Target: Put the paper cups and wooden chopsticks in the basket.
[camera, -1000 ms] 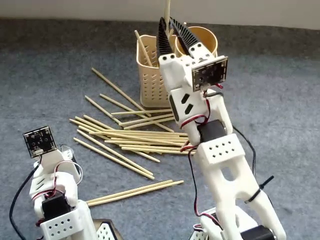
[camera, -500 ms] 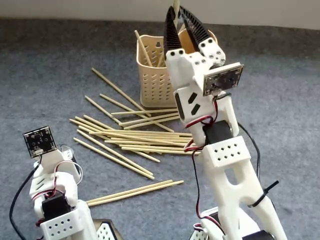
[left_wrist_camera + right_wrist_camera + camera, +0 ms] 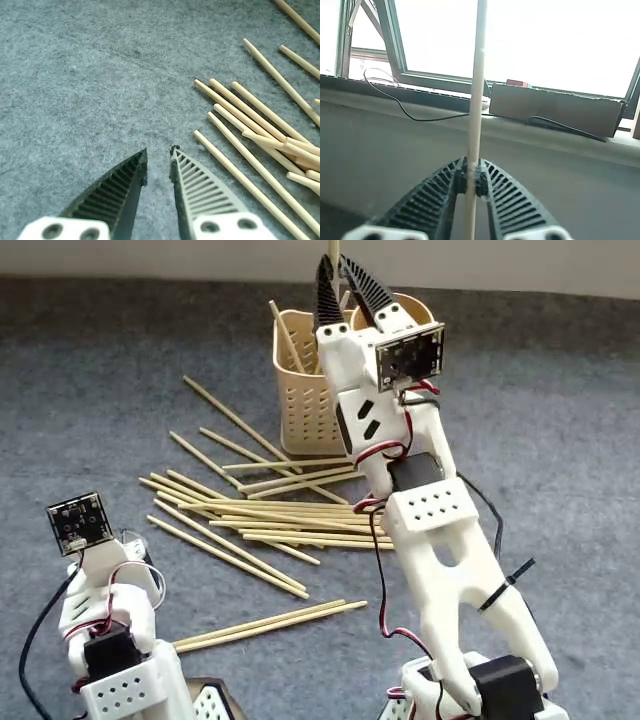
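The right claw (image 3: pixel 336 275) is raised above the basket (image 3: pixel 305 400) and clamped on one chopstick (image 3: pixel 334 248), which stands upright between its tips. In the right wrist view the same claw (image 3: pixel 470 172) pinches that chopstick (image 3: pixel 479 75) low on its shaft, and the stick runs straight up past a window (image 3: pixel 520 40) and a cardboard box (image 3: pixel 555 107) on the ledge.

The basket stands near the far edge of the grey desk (image 3: pixel 560 440), with a stick (image 3: pixel 285 335) leaning inside it. A cup (image 3: pixel 405 308) sits just beside the basket, partly hidden by the right arm (image 3: pixel 440 540). Whether it touches the basket cannot be told.

The loose chopsticks (image 3: pixel 260 512) lie in a crossed heap in the middle of the desk, reaching up to the foot of the basket. A separate pair (image 3: pixel 270 624) lies side by side nearer the front edge.

The left arm (image 3: pixel 100 620) is at the near left corner. Its left claw (image 3: pixel 159 151) hangs a little open over bare desk, holding nothing, with the ends of several chopsticks (image 3: pixel 235 107) lying near one finger.
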{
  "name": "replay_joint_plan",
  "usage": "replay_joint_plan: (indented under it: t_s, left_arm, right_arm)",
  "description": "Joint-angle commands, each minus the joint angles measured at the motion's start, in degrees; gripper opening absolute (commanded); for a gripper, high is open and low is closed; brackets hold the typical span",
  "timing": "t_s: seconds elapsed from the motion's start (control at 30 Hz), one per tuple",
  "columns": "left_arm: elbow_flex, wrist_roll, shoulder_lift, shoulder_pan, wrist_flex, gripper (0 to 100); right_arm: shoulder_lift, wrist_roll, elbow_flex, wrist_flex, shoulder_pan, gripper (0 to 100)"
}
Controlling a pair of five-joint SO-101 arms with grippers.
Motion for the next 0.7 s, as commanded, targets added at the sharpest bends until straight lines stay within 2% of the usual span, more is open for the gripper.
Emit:
replay_joint_plan:
  t_s: [0.0, 0.3, 0.47, 0.67]
  left_arm:
    - [1.2, -0.4, 0.0, 0.0, -0.1, 9]
    - [1.2, -0.4, 0.0, 0.0, -0.1, 9]
    - [1.2, -0.4, 0.0, 0.0, -0.1, 9]
    - [1.2, -0.4, 0.0, 0.0, -0.1, 9]
  right_arm:
    - [-1.1, -0.1, 2.1, -1.5, 1.5, 0.6]
    - [-1.2, -0.1, 10.1, -1.4, 1.6, 1.2]
    - [-1.2, -0.4, 10.5, -1.0, 1.6, 10.4]
    - [-3.7, -0.2, 11.7, -1.0, 1.6, 10.4]
